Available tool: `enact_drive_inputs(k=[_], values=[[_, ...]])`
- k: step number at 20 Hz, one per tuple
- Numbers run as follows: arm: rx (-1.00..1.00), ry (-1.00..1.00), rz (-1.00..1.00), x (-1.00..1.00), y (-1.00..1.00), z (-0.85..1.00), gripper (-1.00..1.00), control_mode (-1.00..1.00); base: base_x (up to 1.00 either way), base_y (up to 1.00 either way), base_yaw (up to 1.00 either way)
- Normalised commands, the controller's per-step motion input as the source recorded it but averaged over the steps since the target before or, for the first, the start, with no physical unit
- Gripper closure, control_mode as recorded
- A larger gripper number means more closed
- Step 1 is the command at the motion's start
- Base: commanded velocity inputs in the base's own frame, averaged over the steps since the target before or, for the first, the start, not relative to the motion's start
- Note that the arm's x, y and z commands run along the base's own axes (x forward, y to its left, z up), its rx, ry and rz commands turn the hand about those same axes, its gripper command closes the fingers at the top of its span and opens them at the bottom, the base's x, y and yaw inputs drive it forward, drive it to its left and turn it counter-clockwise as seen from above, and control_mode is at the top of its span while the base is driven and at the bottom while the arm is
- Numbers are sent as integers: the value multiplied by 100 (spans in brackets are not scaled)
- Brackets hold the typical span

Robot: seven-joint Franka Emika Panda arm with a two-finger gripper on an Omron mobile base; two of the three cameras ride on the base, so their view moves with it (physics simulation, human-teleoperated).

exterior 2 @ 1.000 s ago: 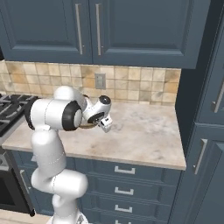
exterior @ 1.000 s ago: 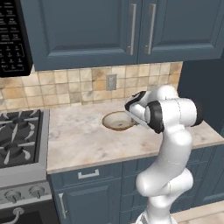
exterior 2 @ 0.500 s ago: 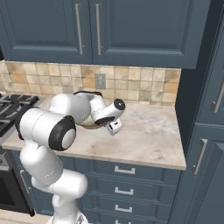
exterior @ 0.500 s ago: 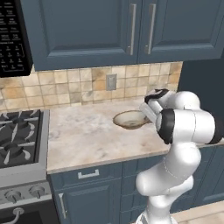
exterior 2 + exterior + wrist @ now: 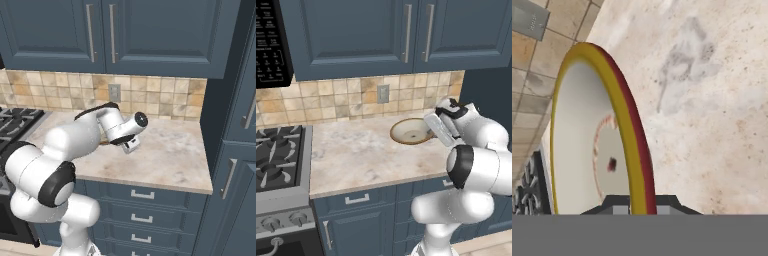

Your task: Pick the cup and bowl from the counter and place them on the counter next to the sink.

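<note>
My gripper (image 5: 641,204) is shut on the rim of the bowl (image 5: 587,150), one finger inside and one outside. From the hand the rim looks yellow with a red outer side, around a pale speckled inside. In the left base view the bowl (image 5: 411,131) hangs low over the back of the counter (image 5: 356,150), below the wall outlet, with my gripper (image 5: 432,131) at its right rim. Whether the bowl touches the stone I cannot tell. The cup and the sink are out of view.
A black stovetop (image 5: 276,160) borders the counter on the left, under a microwave (image 5: 271,40). A tiled backsplash with an outlet (image 5: 383,93) runs behind. Tall dark blue cabinets (image 5: 235,125) close off the counter's right end.
The bowl has moved to the right along the back of the counter in my gripper's hold. The arm has swung right with it.
</note>
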Motion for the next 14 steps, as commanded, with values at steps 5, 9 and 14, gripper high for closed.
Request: enact_drive_inputs(k=[5, 9, 14], values=[[0, 1, 5, -41, -1, 62, 100, -100, 0, 0, 0], [1, 3, 3, -40, 0, 59, 100, -100, 0, 0, 0], [4, 3, 6, -51, 0, 49, 100, -100, 0, 0, 0]])
